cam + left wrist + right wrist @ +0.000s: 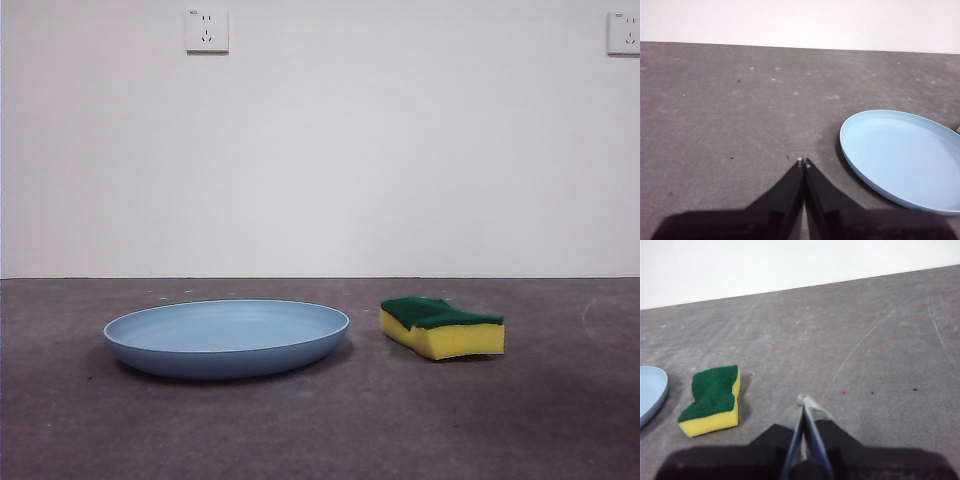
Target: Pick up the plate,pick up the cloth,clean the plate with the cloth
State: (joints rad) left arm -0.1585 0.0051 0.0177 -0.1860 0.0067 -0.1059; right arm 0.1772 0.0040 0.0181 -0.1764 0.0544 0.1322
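Plate [227,338] flat on the grey table [320,430], right way up, nothing in it. Sponge [442,327] lies just beside it with a small gap, not touching — green scouring side up, yellow foam below.

Left gripper [804,161] sits low over the table, jaws pressed together tip to tip, holding nothing. Plate [905,157] lies ahead of it and off to one side, near but apart from the tips; bare table directly in front.

Right gripper [803,401] same pose — low, jaws closed to a thin line, nothing gripped. Sponge [712,400] is off to the plate side of it, near, not touching. Plate rim [651,392] shows just past the sponge.

Neither arm appears in the front view. White wall [320,140] behind, two sockets [206,29] high on it.
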